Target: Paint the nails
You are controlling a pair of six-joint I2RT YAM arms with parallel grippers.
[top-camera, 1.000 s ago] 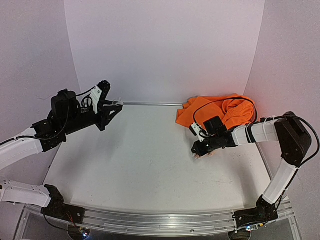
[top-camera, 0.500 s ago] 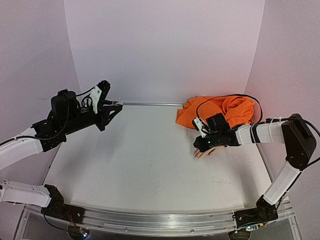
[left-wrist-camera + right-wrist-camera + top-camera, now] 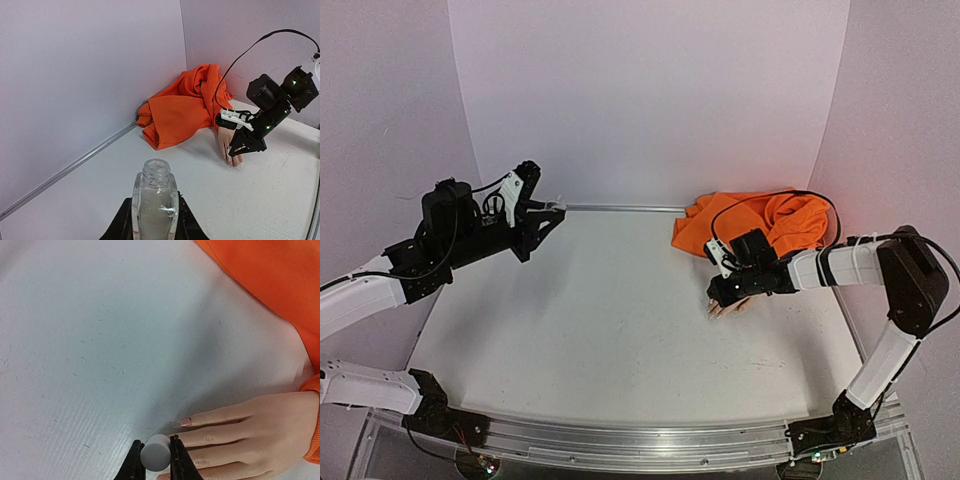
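Only right wrist shows nail [image 3: 185,422], maybe painted.

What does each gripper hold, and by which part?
Left gripper: the clear bottle, by its lower body. Right gripper: a small pale cylinder, by its sides.

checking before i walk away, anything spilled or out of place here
Nothing spilled or damaged. The bottle is uncapped but upright in the left gripper; the orange sleeve lies crumpled in the far corner.
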